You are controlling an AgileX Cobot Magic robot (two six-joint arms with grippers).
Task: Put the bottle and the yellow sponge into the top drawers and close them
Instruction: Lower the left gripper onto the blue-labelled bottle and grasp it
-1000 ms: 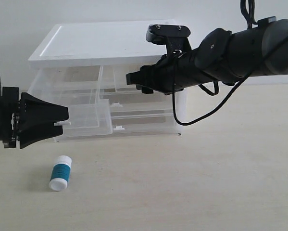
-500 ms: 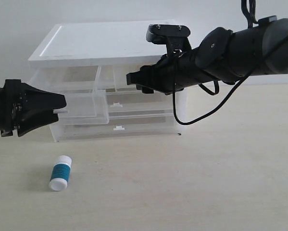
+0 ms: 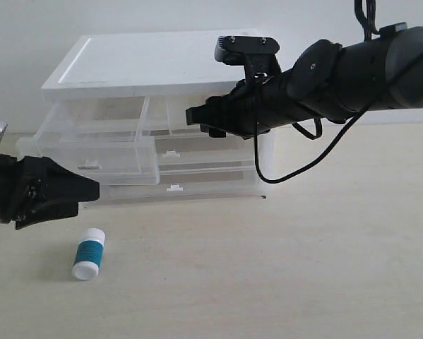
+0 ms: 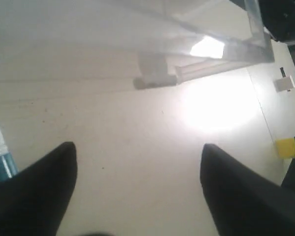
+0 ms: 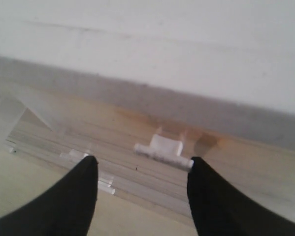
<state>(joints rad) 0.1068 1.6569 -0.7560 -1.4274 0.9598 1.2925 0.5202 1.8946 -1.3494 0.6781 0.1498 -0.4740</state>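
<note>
1. The table (image 3: 303, 282) is pale and carries everything I am working with.
2. The cabinet (image 3: 147, 63) stands at the back of the table. It has a white top and clear drawers.
3. My right arm (image 3: 338, 78) reaches across the cabinet front from the right, level with the top row.
4. The two lower drawers (image 3: 211, 173) run the full width and sit flush in the cabinet.
5. The left top drawer (image 3: 91, 152) stands pulled out toward the left gripper and looks empty.
6. The right top drawer (image 3: 170, 113) is partly hidden behind the right gripper, so I cannot tell how far in it sits.
7. The left gripper (image 3: 91, 191) hangs low over the table, below that open drawer's front and above the bottle. In the left wrist view its fingers (image 4: 44, 187) stand wide apart with only bare table between them.
8. The right gripper (image 3: 191, 116) points at the right top drawer. In the right wrist view its fingers (image 5: 73, 196) are spread, clamping nothing, with a white tab (image 5: 162, 147) just ahead of the gap.
9. The bottle (image 3: 89, 254) lies on its side on the table, in front of the cabinet and near the left gripper. It touches neither.
10. The open drawer's tab (image 3: 89, 165) sits above the left fingertips, clear of them.
11. A yellow patch (image 4: 286, 147) shows at the edge of the left wrist view. I cannot tell what it is.
</note>
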